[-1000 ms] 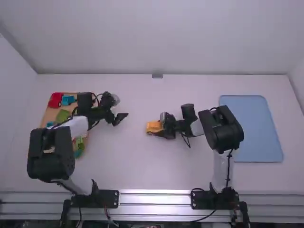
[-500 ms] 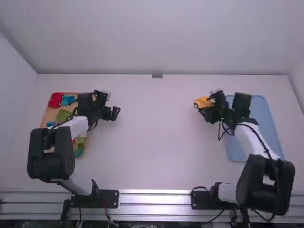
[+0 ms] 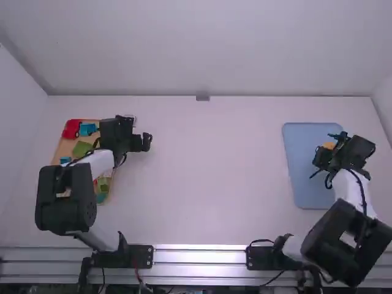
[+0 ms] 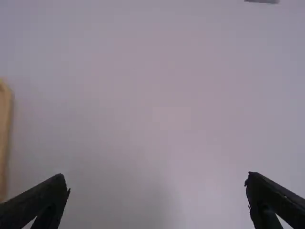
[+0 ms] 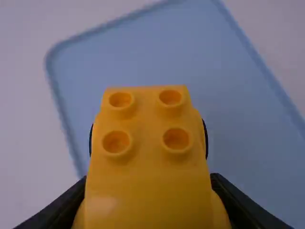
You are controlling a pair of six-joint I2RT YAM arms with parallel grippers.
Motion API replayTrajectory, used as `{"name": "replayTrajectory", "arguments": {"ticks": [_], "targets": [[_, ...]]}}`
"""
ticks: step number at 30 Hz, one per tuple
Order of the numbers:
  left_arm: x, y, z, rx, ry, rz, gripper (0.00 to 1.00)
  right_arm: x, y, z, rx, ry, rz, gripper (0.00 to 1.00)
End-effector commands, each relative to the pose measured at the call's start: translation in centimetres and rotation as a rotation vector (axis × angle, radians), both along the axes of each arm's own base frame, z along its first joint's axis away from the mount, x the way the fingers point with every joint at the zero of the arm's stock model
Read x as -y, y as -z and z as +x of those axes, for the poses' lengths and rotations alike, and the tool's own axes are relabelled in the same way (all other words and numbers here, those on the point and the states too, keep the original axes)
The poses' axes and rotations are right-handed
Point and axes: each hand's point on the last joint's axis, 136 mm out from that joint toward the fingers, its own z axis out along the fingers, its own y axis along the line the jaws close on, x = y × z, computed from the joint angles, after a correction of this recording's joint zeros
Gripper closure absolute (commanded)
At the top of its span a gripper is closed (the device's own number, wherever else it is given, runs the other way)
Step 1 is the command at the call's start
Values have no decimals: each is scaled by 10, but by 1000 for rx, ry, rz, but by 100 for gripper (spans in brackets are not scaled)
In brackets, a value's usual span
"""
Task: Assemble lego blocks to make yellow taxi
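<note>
Over the blue tray (image 5: 190,52) at three o'clock, the yellow Lego taxi (image 5: 147,133) is being gripped by the right gripper (image 5: 147,178); it should be lowered level, released only once all wheels are supported. At ten o'clock, the left gripper (image 4: 158,179) is parked open, empty.

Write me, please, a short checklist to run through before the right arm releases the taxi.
1. Right gripper has the taxi between its fingers: ok.
2. Taxi is over the blue tray, within its edges: ok.
3. Taxi has its studs facing up: ok.
4. Taxi has all its blocks in place: cannot tell; its underside is hidden.
5. Taxi's wheels rest on the tray: not yet.
6. Left gripper is open, empty and away from the tray: ok.
</note>
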Motion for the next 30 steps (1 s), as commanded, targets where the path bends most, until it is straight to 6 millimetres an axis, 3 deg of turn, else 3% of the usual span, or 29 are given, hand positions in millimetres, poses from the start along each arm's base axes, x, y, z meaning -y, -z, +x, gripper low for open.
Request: {"name": "replayTrajectory", "arguments": {"ticks": [1,4,10,13,15,18,22,25,30], "targets": [[-10,3,-1,-28,-99,-4,1,11,22,0,-42,32,18,43],[-10,7,-5,-50,-94,2,1,18,48,5,-70,18,18,43],[-9,11,-9,-75,-94,0,1,16,70,22,-79,-89,-48,42],[-9,12,-11,-83,-94,-1,1,14,67,31,-61,-123,-84,30],[-8,13,-12,-90,-92,-3,1,11,63,39,-41,-139,-100,2],[-8,12,-13,-93,-92,-4,1,12,60,42,-38,-118,-114,1],[-7,2,-19,-93,-56,32,1,18,47,34,-102,-38,-170,1],[-4,-18,-24,-103,-37,74,1,8,23,35,-123,-49,-213,1],[-2,-67,-30,-96,-63,156,1,-36,-34,40,-80,-144,-244,1]]}}
